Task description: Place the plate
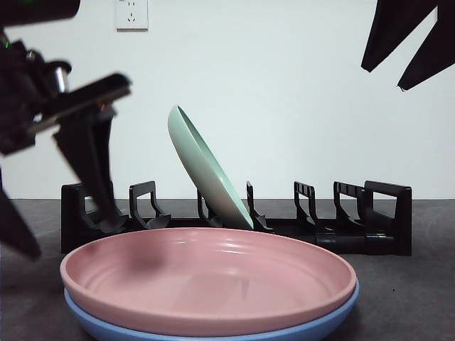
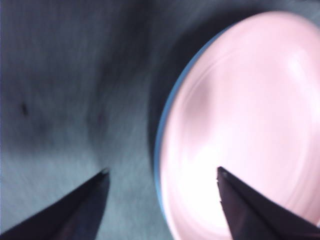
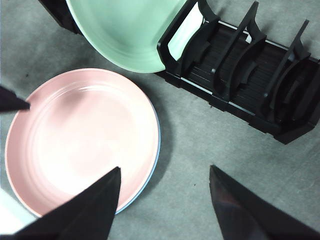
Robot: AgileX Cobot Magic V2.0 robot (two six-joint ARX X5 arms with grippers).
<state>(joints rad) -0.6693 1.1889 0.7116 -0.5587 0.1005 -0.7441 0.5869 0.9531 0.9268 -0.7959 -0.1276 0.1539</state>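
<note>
A pink plate [image 1: 213, 280] lies on a blue plate [image 1: 213, 332] at the table's front. Behind them a green plate [image 1: 206, 170] leans in a slot of the black rack [image 1: 384, 213]. My left gripper [image 1: 71, 238] is low at the pink plate's left rim and open. In the blurred left wrist view, the left gripper [image 2: 162, 171] straddles the rim, one jaw over the pink plate [image 2: 245, 115] and one over the table. My right gripper [image 1: 387, 77] hangs high and open. From there, the right gripper [image 3: 165, 168] looks down on the pink plate [image 3: 80, 140], green plate [image 3: 125, 30] and rack [image 3: 240, 75].
The rack has several free slots to the right of the green plate. Grey tabletop [image 3: 200, 135] lies between the stacked plates and the rack. A white wall with a socket [image 1: 131, 13] is behind.
</note>
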